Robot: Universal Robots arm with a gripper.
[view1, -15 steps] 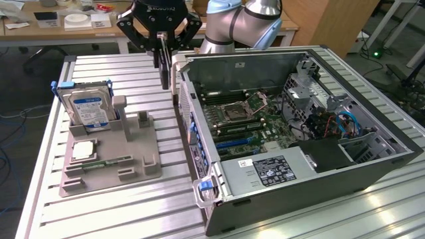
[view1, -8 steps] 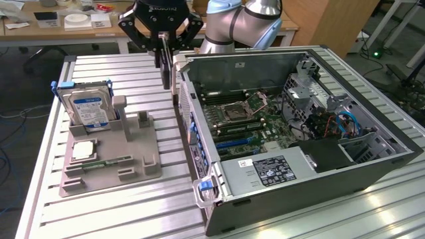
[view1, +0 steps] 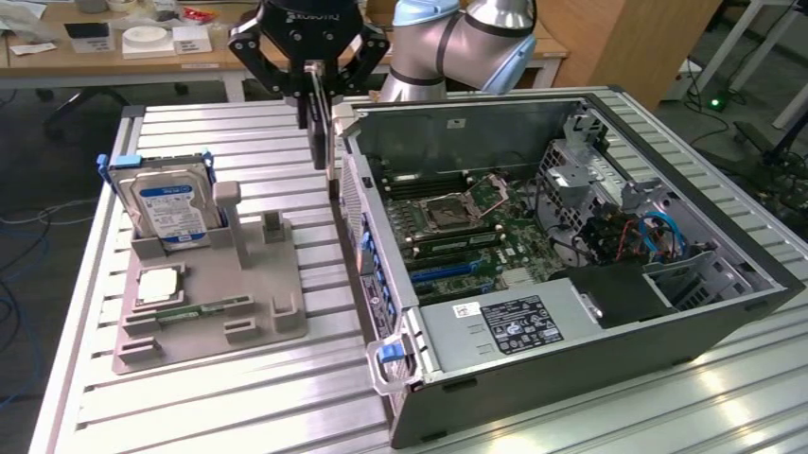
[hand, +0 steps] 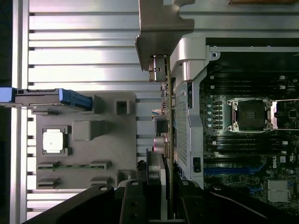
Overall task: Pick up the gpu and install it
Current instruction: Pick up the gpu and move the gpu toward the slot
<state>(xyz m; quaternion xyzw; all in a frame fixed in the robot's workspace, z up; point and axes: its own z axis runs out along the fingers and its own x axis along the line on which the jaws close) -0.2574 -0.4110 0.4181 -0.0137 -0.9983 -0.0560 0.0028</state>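
My jaws grip the gpu [view1: 320, 132] by its top edge, hanging it upright and edge-on at the upper centre of the exterior view, just beside the open computer case [view1: 543, 374], which I judge keeps its lower edge facing the motherboard [view1: 474, 241].

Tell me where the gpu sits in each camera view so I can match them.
Exterior view: the gpu hangs edge-on from the gripper, between the grey tray and the open computer case.
Wrist view: the gpu runs edge-on away from the gripper, alongside the case wall.
Shared landmark: the blue-framed hard drive standing in the tray.
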